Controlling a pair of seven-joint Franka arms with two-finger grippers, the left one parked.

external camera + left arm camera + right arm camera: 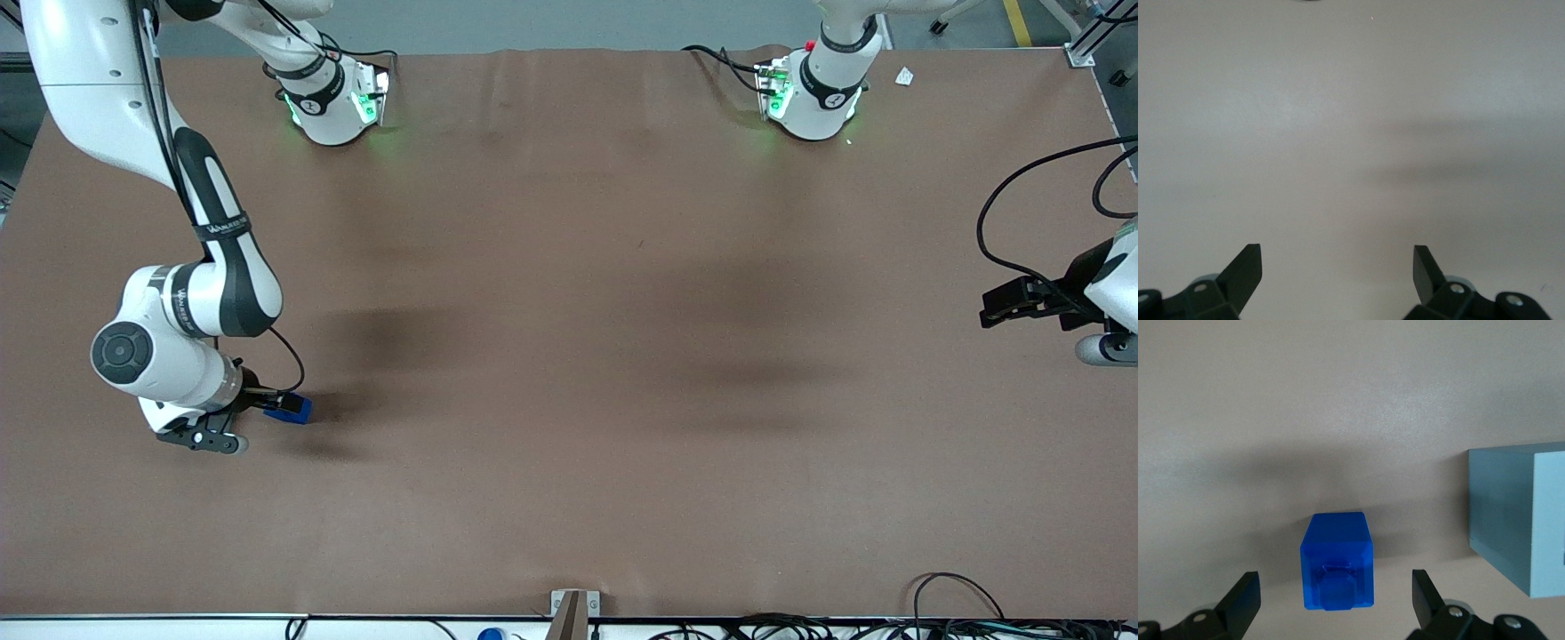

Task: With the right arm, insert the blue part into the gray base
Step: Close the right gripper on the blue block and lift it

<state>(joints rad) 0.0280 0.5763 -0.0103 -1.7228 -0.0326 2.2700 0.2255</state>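
The blue part [1337,561] is a small, bright-blue plastic block, roughly cubic, with smooth glossy faces, chamfered edges and a stepped recess in the face turned toward the wrist camera. One blue part and one gray base [1519,518] are visible (the base appears in the right wrist view only, cut off by the frame edge). The gray base is a larger, matte, light blue-gray block with flat faces and sharp corners; it rests on the bench [569,356] beside the blue part, apart from it and not touching. The bench is covered by a plain brown sheet with a smooth, softly shiny surface. The tool [1337,603] of the right arm [182,311] hangs low over the bench toward the working arm's end, its two black fingers [1245,600] spread wide on either side of the blue part with a clear gap at each side, so nothing is grasped. In the front view the blue part [293,408] lies on the bench just beside the black tool [258,404], partly covered by it.
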